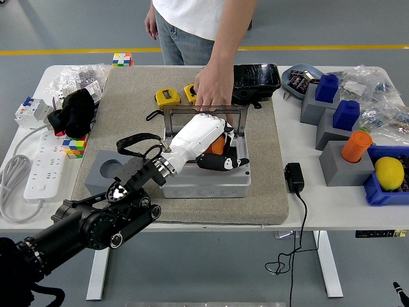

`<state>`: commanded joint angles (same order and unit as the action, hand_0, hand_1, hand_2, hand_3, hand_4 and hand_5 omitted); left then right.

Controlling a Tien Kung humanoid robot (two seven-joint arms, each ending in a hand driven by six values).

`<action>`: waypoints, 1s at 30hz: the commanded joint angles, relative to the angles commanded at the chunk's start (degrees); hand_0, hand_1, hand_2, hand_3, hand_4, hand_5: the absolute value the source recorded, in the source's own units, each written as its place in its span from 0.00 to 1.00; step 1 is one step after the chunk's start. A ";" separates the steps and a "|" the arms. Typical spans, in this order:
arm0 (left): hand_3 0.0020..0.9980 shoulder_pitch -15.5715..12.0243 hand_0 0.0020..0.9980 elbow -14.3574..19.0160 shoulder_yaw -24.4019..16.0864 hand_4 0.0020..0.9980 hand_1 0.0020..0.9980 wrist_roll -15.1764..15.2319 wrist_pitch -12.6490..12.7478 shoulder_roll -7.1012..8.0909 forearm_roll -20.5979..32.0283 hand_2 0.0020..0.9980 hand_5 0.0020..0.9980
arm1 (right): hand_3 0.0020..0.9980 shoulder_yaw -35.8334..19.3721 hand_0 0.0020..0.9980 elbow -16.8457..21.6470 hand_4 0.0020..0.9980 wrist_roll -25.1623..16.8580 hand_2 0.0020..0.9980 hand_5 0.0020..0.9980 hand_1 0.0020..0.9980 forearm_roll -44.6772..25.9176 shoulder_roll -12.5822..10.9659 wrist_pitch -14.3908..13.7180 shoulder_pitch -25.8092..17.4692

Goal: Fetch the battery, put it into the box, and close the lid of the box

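The left hand (203, 142), fingers curled round the orange battery (218, 144), sits over the grey box (206, 179); a person's hand (213, 89) holds its lid (204, 112) at 12 o'clock.

One camera sits high on the robot's side, facing forward and down. It takes in the whole white table (332, 211), near edge to far. A person (198, 25) stands at the far side.

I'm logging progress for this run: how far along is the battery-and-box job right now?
Fetching looks done: the left hand grips the orange battery. In hand: the battery is over the open grey box, seemingly not yet released. A person's hand rests on the upright lid. Left: let go of the battery, withdraw, close the lid.
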<state>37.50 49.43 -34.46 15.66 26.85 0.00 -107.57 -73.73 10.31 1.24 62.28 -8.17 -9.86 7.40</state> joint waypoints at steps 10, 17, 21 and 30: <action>0.00 -0.45 0.03 0.16 0.07 0.92 0.00 0.24 -0.33 0.00 -0.05 0.00 1.00 | 0.80 0.25 0.79 0.00 1.00 -0.02 0.75 1.00 0.75 -0.23 0.01 -0.03 -0.01; 0.00 -0.26 0.03 0.09 -0.05 0.91 0.00 0.93 -0.72 0.00 0.47 0.00 1.00 | 0.80 0.16 0.79 0.00 1.00 0.11 0.75 1.00 0.75 -0.20 -0.02 -0.01 0.09; 0.00 -0.23 0.05 0.02 -0.22 0.92 0.00 1.43 -1.08 0.00 0.94 0.02 1.00 | 0.80 0.16 0.79 0.00 1.00 0.07 0.75 1.00 0.75 -0.27 -0.02 -0.01 0.17; 0.04 -0.24 0.08 -0.08 -0.59 0.92 0.01 2.46 -2.22 0.00 1.78 0.07 1.00 | 0.80 0.25 0.79 0.00 1.00 0.02 0.75 1.00 0.75 -0.42 0.01 0.01 0.27</action>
<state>37.26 49.35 -35.06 18.12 24.63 0.00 -105.79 -73.48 10.31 1.26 61.87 -8.16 -9.85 7.67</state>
